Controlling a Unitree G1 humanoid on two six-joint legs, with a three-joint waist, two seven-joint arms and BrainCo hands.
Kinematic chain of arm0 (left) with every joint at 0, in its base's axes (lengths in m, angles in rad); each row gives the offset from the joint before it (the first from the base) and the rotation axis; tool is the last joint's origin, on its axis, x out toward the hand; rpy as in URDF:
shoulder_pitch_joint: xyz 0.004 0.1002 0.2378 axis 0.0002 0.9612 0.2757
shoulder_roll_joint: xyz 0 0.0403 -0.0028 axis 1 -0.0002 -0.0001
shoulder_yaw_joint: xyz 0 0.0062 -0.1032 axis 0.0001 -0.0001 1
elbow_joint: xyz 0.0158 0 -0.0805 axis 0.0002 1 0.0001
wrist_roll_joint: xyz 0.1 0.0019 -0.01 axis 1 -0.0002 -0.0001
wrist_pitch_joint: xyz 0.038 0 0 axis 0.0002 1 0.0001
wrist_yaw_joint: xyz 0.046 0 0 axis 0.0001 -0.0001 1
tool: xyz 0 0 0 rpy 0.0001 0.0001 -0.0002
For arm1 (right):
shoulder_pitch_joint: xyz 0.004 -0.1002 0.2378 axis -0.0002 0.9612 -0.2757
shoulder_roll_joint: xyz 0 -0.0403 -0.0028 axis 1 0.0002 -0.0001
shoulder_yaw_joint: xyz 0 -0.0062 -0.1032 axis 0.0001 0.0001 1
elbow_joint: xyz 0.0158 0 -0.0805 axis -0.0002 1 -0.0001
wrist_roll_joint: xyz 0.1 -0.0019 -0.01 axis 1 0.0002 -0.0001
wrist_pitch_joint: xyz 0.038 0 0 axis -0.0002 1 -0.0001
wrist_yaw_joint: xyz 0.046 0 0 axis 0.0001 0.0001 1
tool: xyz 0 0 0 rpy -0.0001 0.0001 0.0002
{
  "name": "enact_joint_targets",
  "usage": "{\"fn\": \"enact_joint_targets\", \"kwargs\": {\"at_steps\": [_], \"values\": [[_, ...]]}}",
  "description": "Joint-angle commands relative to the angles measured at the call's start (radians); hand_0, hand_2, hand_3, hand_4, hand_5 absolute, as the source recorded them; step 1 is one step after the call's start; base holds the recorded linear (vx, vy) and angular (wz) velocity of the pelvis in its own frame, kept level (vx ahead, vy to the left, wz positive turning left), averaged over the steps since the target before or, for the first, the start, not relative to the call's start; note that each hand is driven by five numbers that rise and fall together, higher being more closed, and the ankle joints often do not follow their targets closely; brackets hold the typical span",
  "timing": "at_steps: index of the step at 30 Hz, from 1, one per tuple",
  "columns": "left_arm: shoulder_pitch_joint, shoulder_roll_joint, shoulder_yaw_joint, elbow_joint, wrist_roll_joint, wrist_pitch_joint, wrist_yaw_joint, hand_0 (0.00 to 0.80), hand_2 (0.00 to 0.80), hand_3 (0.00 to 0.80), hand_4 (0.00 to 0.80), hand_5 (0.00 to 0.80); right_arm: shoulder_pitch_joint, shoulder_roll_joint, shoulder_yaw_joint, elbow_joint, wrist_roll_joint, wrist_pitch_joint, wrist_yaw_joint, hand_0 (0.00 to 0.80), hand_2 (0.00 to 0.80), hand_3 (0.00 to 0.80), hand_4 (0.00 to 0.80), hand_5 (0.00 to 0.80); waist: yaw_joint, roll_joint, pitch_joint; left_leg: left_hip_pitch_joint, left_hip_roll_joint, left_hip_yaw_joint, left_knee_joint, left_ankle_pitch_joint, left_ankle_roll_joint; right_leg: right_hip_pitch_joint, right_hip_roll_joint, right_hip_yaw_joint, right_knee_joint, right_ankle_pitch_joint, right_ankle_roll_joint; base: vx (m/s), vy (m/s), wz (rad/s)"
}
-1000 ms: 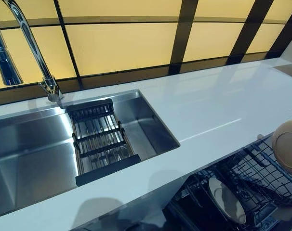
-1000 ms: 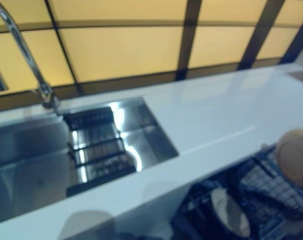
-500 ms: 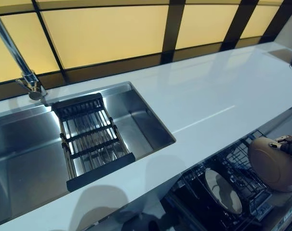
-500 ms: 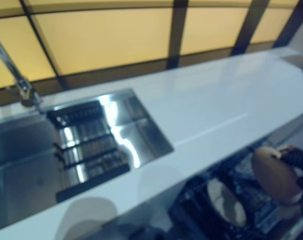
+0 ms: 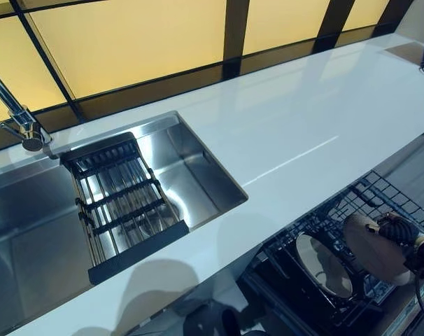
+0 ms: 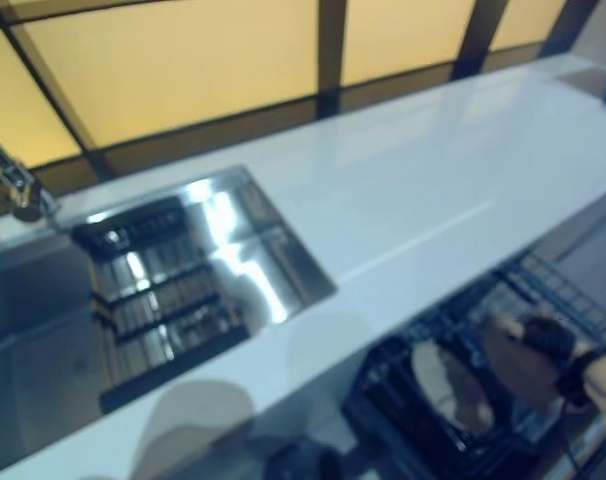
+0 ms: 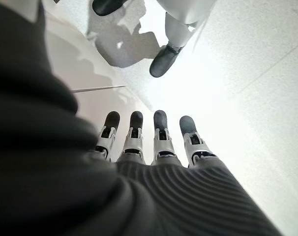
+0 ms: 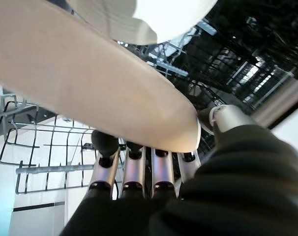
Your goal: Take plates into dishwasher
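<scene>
Now right hand [image 5: 401, 231] fingers [image 8: 134, 172] clamp beige plate [image 5: 373, 248] rim above dishwasher rack [image 5: 380, 192]; left hand [image 7: 154, 157] fingers straight.

I am reading no text, label, number or sign anywhere: nothing legible is showing on the counter [image 5: 296, 133], the sink [image 5: 198, 175], the rack [image 5: 380, 203] or the plate [image 5: 373, 248] that I am viewing
</scene>
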Motion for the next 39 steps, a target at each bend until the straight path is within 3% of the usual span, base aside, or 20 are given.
{"fn": "enact_joint_targets", "kwargs": {"at_steps": [1, 16, 27, 39], "values": [[-0.058, 0.033, 0.020, -0.015, 0.016, -0.016, 0.023, 0.000, 0.000, 0.000, 0.000, 0.000, -0.082, 0.035, 0.020, 0.008, -0.066, -0.060, -0.071, 0.800, 0.800, 0.800, 0.800, 0.800, 0.011, -0.001, 0.007, 0.013, -0.021, -0.059, 0.004, -0.077, 0.058, 0.035, -0.012, -0.096, 0.003, -0.049, 0.087, 0.000, 0.000, 0.00], [-0.085, 0.036, -0.008, -0.049, 0.002, -0.007, 0.023, 0.000, 0.000, 0.000, 0.000, 0.000, -0.173, 0.069, 0.180, 0.153, -0.271, -0.104, -0.227, 0.800, 0.800, 0.800, 0.800, 0.800, 0.042, 0.041, 0.030, -0.006, -0.031, -0.096, 0.004, -0.066, 0.058, 0.026, -0.021, -0.101, 0.003, -0.053, 0.085, -0.006, -0.006, 0.01], [-0.114, 0.033, -0.050, -0.054, -0.029, -0.004, 0.007, 0.000, 0.000, 0.000, 0.000, 0.000, -0.294, 0.113, 0.308, 0.337, -0.295, -0.087, -0.334, 0.800, 0.800, 0.800, 0.800, 0.800, 0.072, 0.093, 0.044, -0.014, -0.039, -0.132, 0.004, -0.055, 0.056, 0.030, -0.027, -0.108, 0.003, -0.061, 0.078, -0.005, -0.002, 0.01], [-0.139, 0.033, -0.070, -0.048, -0.047, -0.007, -0.013, 0.000, 0.000, 0.000, 0.000, 0.000, -0.366, 0.120, 0.360, 0.455, -0.300, -0.083, -0.351, 0.800, 0.800, 0.800, 0.800, 0.800, 0.087, 0.137, 0.059, -0.028, -0.051, -0.163, 0.004, -0.042, 0.052, 0.025, -0.030, -0.107, 0.003, -0.063, 0.069, -0.008, 0.005, 0.02]]}}
